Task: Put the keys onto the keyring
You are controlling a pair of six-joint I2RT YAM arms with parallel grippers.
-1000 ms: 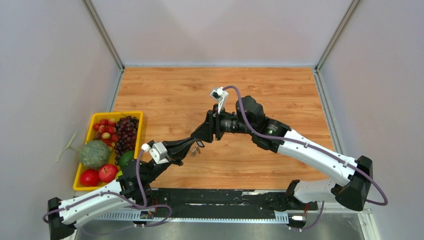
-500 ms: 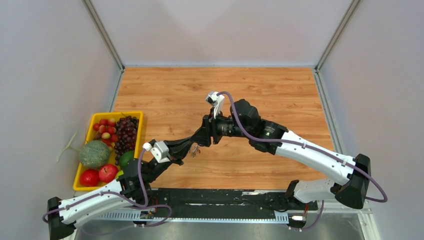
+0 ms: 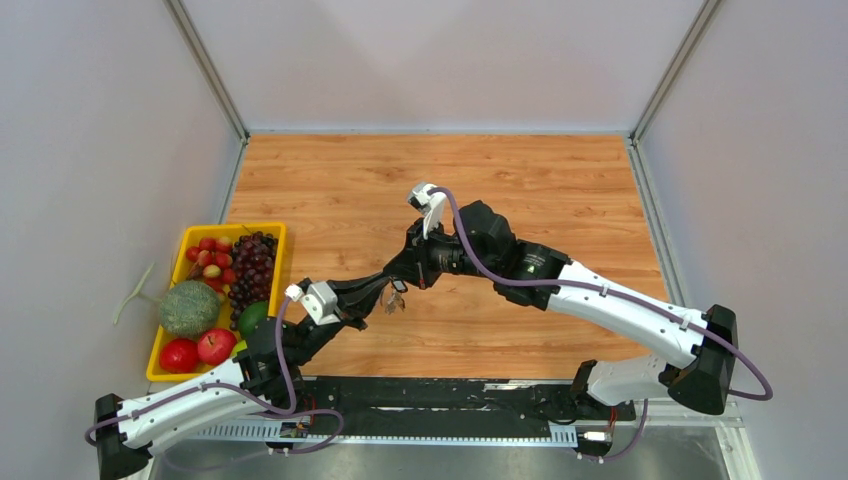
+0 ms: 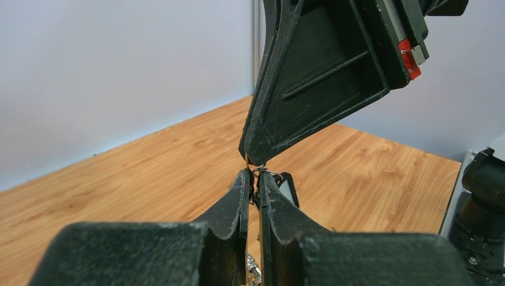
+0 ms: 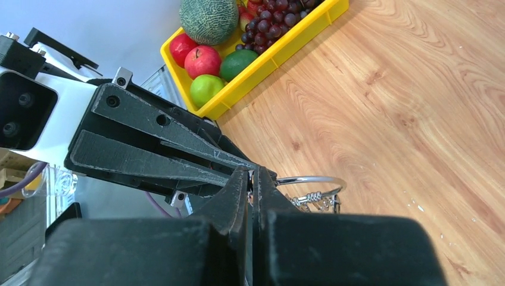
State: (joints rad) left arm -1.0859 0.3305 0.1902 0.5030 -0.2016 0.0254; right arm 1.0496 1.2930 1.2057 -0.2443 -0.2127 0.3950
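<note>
My left gripper [image 3: 388, 292] is held above the table's middle, shut on the thin silver keyring [image 5: 312, 178], whose loop sticks out past its tips. A coil of wire and small silver keys [image 5: 315, 201] hang from the loop. One key with a black head [image 4: 288, 189] hangs just behind the left fingertips [image 4: 244, 179]. My right gripper [image 3: 402, 277] meets the left one tip to tip. Its jaws are shut [image 5: 251, 173] and pinch a thin wire of the keyring [image 4: 266, 171] right above the left gripper [image 4: 254, 174].
A yellow tray [image 3: 215, 228] at the left table edge holds a melon [image 3: 188, 307], dark grapes [image 3: 252, 265] and red apples [image 3: 200, 350]. Grey walls close in the wooden table [image 3: 560, 190] on three sides. A black rail [image 3: 430, 395] runs along the near edge.
The right gripper has barely moved, and its jaws have closed at the ring. The left arm has barely moved.
</note>
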